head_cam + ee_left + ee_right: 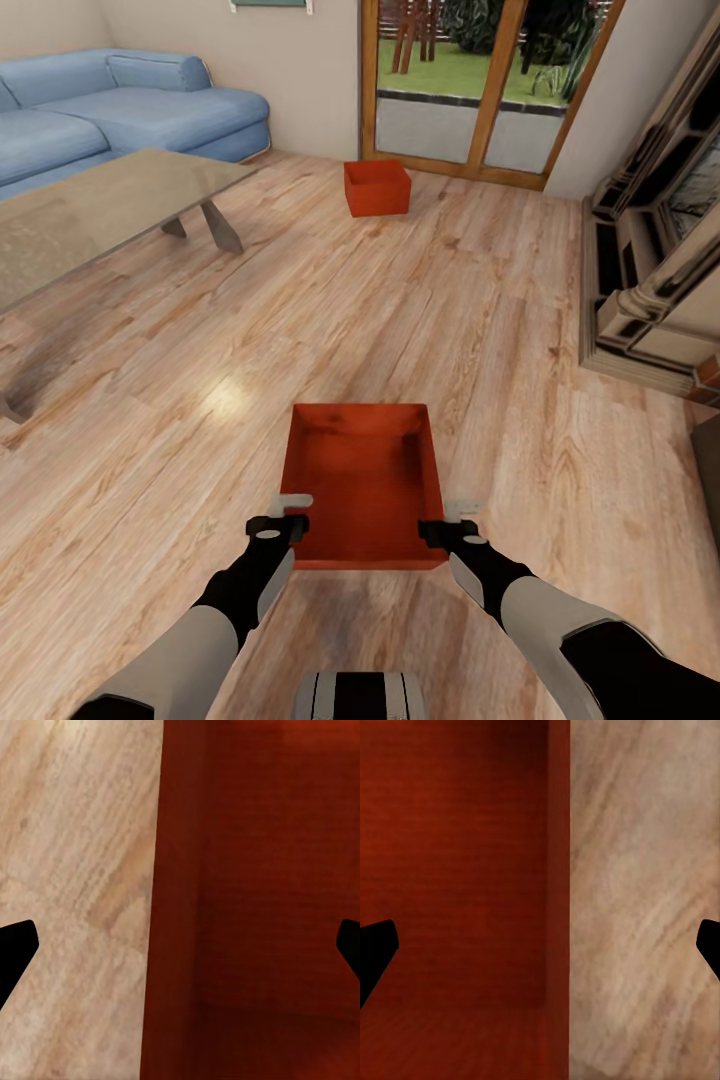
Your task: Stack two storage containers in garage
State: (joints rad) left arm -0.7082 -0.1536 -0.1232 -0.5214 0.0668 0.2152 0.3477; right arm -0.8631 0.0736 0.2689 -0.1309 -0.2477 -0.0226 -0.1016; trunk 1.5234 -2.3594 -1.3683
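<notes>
My left gripper (290,512) and right gripper (448,522) are wide, one over each side wall of the near bin (365,480) on the living room floor (480,300), the far bin (377,187) sits by the glass doors (480,90), so both are unmoved.

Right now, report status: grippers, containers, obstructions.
Left gripper and right gripper open, each straddling a side wall of near container. Far container by glass doors. Coffee table off left.
</notes>
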